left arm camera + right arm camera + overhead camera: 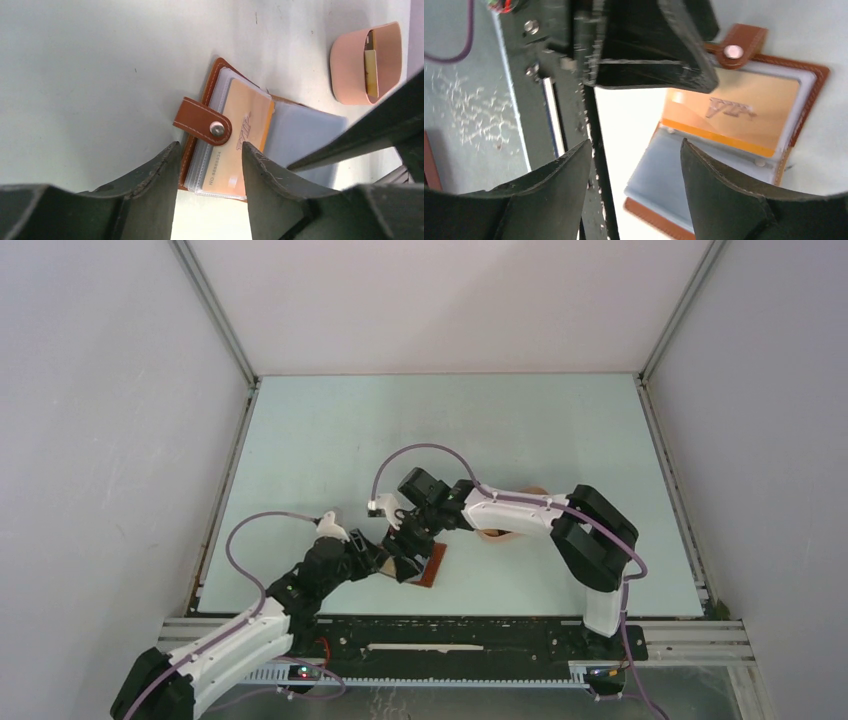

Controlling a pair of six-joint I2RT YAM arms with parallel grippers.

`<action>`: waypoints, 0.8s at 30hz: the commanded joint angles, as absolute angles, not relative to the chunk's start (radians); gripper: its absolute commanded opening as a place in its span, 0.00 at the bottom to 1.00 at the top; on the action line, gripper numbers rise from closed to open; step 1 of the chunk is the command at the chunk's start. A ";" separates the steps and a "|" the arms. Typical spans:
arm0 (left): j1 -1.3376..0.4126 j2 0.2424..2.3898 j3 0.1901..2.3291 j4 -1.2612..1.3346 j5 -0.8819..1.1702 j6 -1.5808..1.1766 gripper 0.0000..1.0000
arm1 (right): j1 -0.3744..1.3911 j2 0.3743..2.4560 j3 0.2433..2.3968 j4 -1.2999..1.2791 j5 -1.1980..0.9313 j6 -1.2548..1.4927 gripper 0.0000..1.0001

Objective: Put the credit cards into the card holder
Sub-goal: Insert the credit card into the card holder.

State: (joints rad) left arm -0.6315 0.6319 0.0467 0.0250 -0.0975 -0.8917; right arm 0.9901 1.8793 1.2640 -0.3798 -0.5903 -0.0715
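Observation:
The card holder (433, 566) lies open on the table near the front edge, its brown leather and snap tab (202, 121) facing up. A tan-yellow credit card (247, 131) sits in its top clear pocket (734, 110). Another tan card (370, 70) stands in the pink tray (350, 65). My left gripper (210, 155) hovers open over the holder's near edge, holding nothing. My right gripper (634, 150) is open and empty above the grey-blue pocket page (664, 172).
The pink oval tray (497, 534) sits right of the holder, mostly hidden under my right arm. The black base rail (450, 635) runs along the table's front edge, just in front of the holder. Both grippers crowd together over the holder (400, 540).

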 commanded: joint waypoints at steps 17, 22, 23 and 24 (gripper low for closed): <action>-0.627 0.353 0.217 -0.263 -0.073 -0.772 0.72 | 0.874 1.515 1.374 -0.970 -0.867 -0.806 0.73; -0.627 0.417 0.284 -0.204 -0.009 -0.721 0.73 | 0.738 1.358 1.349 -0.958 -0.929 -0.807 0.73; -0.627 0.434 0.298 -0.186 0.030 -0.711 0.73 | 0.700 1.321 1.338 -0.934 -0.944 -0.786 0.73; -0.627 0.450 0.311 -0.164 0.063 -0.704 0.73 | 0.642 1.285 1.321 -0.904 -0.966 -0.751 0.75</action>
